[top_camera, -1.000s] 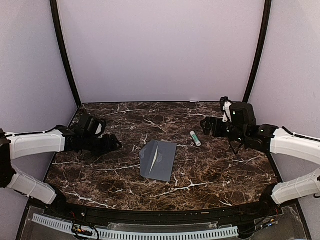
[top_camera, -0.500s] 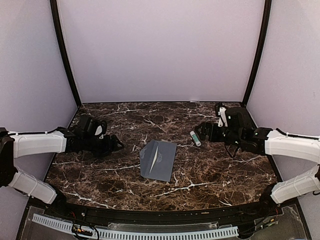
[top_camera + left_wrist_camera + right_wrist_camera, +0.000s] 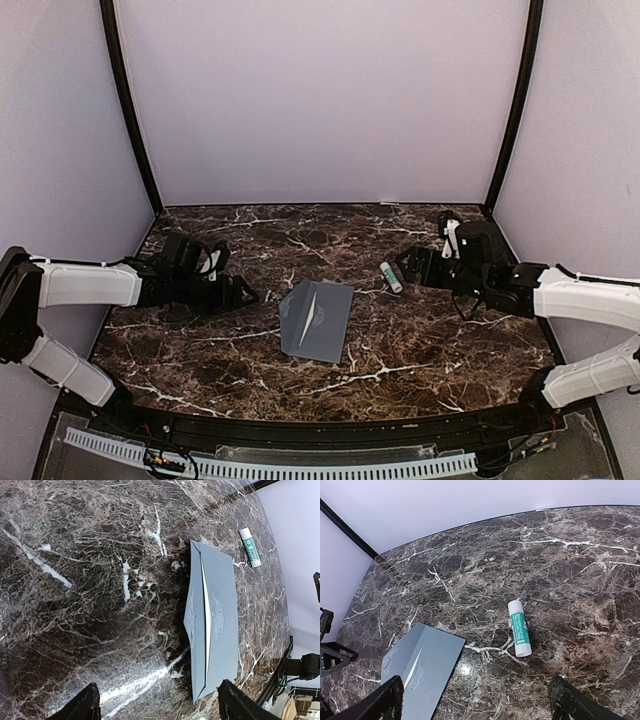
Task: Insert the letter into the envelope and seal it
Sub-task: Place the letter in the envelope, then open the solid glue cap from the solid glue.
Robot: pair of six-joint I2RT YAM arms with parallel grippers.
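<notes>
**Grey envelope lies mid-table, both hands open and empty**

Slate-grey and flat, the rectangular paper envelope (image 3: pixel 318 320) lies near the middle of the dark brown, white-veined marble table (image 3: pixel 420 345), a little closer to the near edge than the far one. Its triangular flap is open, the tip pointing toward the left edge. A thin cream strip (image 3: pixel 205 625) runs along the flap's fold line; whether that is the sheet inside cannot be told.

A small white and green glue stick (image 3: pixel 390 277) lies on its side beyond the envelope's far right corner, apart from it.

On the left, the black left hand (image 3: pixel 242 293) sits low over the table, near the envelope's left edge but not touching it. Its fingers stand wide apart and hold nothing. Coming in from the right edge, the right hand (image 3: pixel 408 266) hovers just beside the glue stick, also spread wide and empty.
</notes>
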